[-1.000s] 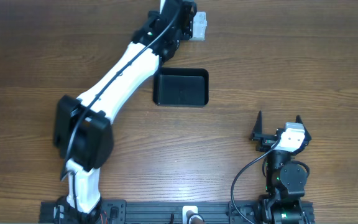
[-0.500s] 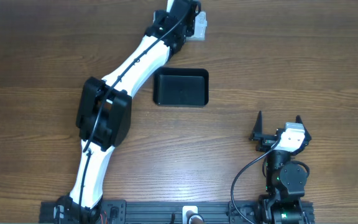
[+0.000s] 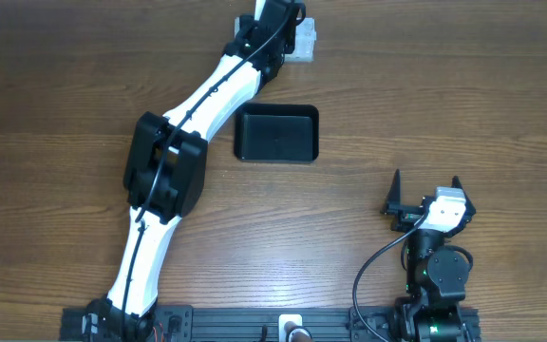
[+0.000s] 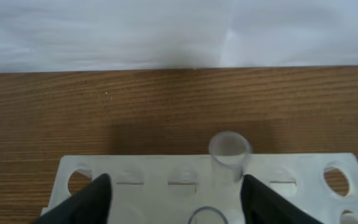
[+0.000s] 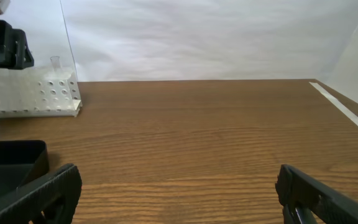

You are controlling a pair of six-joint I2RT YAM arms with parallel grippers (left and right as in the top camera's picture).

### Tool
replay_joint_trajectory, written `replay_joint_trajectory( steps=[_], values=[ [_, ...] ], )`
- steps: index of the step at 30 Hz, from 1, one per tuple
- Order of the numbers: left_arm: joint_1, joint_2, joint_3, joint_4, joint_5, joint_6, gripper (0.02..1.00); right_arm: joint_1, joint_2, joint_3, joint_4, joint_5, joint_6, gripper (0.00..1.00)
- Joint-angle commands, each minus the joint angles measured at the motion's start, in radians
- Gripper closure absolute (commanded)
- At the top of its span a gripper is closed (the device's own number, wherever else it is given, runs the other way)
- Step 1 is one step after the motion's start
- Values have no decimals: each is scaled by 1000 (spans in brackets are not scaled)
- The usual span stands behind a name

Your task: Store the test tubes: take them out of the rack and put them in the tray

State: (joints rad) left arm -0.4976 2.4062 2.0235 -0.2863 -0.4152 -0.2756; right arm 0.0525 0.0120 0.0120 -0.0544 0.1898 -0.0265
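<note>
A white test tube rack (image 3: 302, 43) stands at the table's far edge, with the black tray (image 3: 276, 133) a little nearer. My left gripper (image 4: 176, 190) hovers open over the rack (image 4: 142, 180), its dark fingers (image 4: 98, 196) wide apart. A clear test tube (image 4: 230, 151) stands upright in a rack hole between them, and a second tube's rim (image 4: 207, 215) sits closer in. My right gripper (image 5: 176, 190) is open and holds nothing, low over the near right of the table (image 3: 425, 195). From there the rack (image 5: 33, 93), one tube (image 5: 55, 62) and the tray's corner (image 5: 11, 158) show.
The tray looks empty in the top view. A white backdrop (image 4: 179, 28) rises just behind the rack. The left arm (image 3: 207, 104) runs diagonally across the table's left half. Bare wood lies to the right of the tray and rack.
The left arm's elbow has swung up and to the right, stretching the arm farther toward the rack. Its gripper stays over the rack. The right arm has not moved.
</note>
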Motion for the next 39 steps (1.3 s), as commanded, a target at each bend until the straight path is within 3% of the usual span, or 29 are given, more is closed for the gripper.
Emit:
replay_joint_trajectory(
  steps=[1,9,14,25,39],
  values=[
    [3,18,31,6,7,11,474,7,-7,-7,-2,-5,3,7],
    [0,18,31,7,7,11,755,7,-7,-7,-2,-5,3,9],
    [-4,18,31,14,6,11,866,7,-7,-7,-2,-5,3,7],
    [-16,-36,31,2,5,48,930,7,-7,-7,-2,-5,3,7],
    [-16,-464,30,-223,14,111,954,7,-7,-7,-2,-5,3,9]
  ],
)
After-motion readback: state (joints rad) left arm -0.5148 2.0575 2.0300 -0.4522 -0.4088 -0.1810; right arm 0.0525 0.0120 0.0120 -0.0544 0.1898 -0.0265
